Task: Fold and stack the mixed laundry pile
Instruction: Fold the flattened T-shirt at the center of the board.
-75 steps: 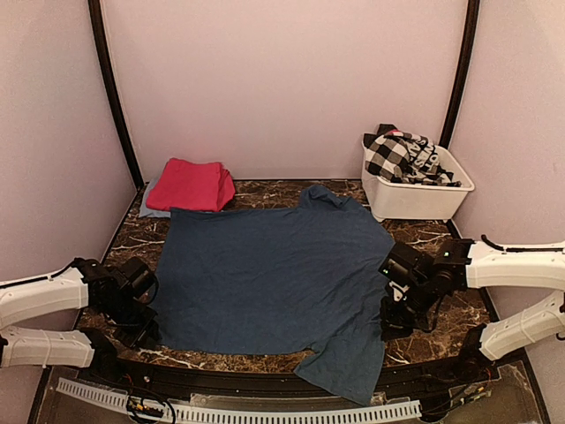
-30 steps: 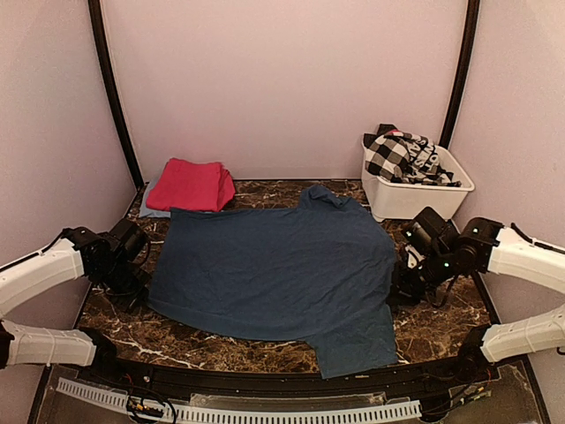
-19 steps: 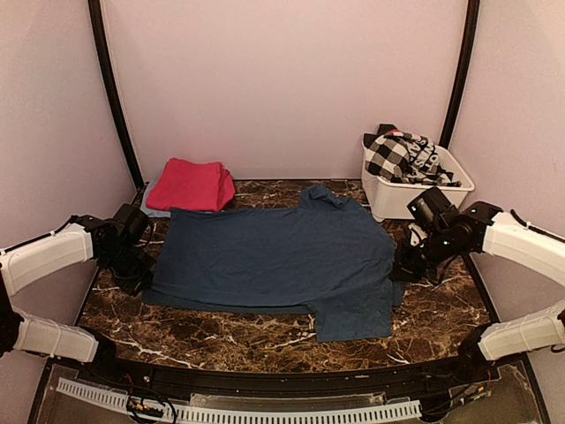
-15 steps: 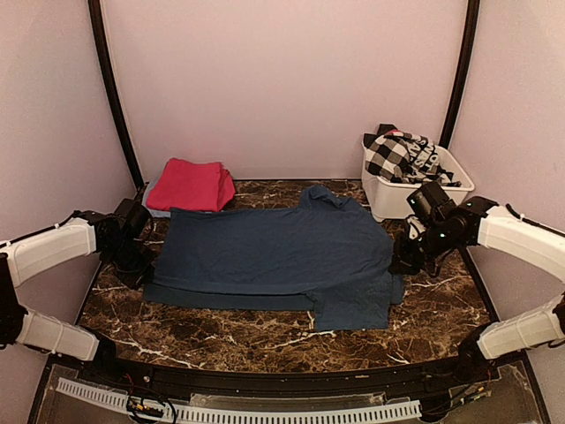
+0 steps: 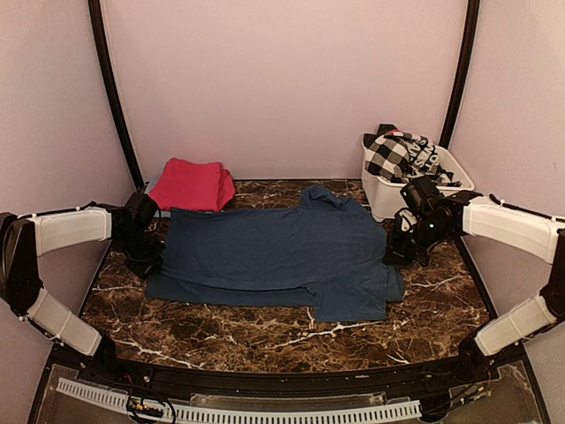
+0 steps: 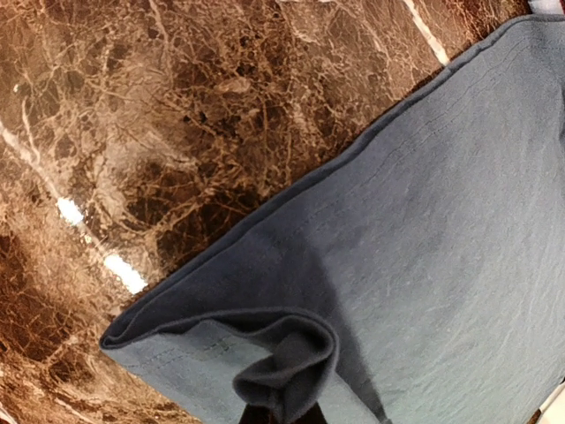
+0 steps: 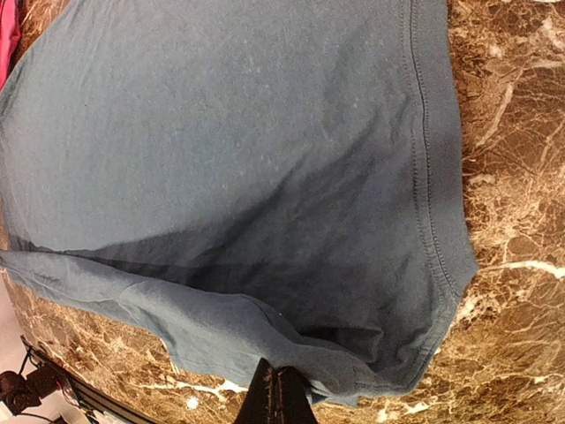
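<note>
The navy-blue T-shirt (image 5: 278,256) lies on the marble table, its near half folded back over the far half. My left gripper (image 5: 148,265) is shut on its left edge; the left wrist view shows a bunched fold of navy cloth (image 6: 291,358) pinched at my fingers. My right gripper (image 5: 395,259) is shut on the right edge, the cloth (image 7: 265,177) draped over the closed fingertips (image 7: 278,397). A folded magenta-pink cloth (image 5: 189,185) rests on a light-blue piece at the back left. The black-and-white checked garment (image 5: 397,156) sits in the tub.
The white plastic tub (image 5: 415,196) stands at the back right, close behind my right arm. Pink walls and black posts enclose the table. Bare marble (image 5: 247,331) stretches along the near edge.
Both grippers have carried the navy T-shirt's near edge away from me toward the back, folding it in half. The hanging front flap now lies on the table.
</note>
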Robot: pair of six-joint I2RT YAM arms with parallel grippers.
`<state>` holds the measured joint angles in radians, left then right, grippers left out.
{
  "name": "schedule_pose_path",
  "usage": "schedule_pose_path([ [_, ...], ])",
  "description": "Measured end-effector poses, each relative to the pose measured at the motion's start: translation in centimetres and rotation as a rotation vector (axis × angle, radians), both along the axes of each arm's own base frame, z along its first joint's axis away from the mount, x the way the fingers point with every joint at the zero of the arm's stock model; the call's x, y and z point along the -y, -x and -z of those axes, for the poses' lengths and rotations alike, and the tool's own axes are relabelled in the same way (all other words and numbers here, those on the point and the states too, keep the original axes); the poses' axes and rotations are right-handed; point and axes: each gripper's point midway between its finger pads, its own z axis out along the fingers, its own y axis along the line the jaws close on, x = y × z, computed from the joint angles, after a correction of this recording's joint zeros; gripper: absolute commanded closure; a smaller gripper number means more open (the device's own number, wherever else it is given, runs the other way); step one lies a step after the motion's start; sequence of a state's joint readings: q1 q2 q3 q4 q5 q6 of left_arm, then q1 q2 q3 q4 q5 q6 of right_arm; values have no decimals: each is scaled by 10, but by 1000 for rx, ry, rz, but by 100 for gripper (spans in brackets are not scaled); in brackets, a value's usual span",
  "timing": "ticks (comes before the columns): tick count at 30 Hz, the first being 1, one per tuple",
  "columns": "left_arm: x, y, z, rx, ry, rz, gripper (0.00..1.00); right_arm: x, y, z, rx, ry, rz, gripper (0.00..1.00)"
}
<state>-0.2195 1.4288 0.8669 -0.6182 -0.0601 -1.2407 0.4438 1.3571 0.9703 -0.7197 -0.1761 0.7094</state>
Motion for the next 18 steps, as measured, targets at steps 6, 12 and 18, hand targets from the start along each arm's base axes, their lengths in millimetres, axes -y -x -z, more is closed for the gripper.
schedule_pose_path([
  [6,-1,-7,4,-1,-3,8,100,3,-9,6,3,0,2,100],
  [12,-4,-8,3,-1,1,3,100,-3,-22,4,19,-5,-15,100],
  [18,-3,-9,5,-2,4,10,100,-5,-27,13,8,7,-27,100],
])
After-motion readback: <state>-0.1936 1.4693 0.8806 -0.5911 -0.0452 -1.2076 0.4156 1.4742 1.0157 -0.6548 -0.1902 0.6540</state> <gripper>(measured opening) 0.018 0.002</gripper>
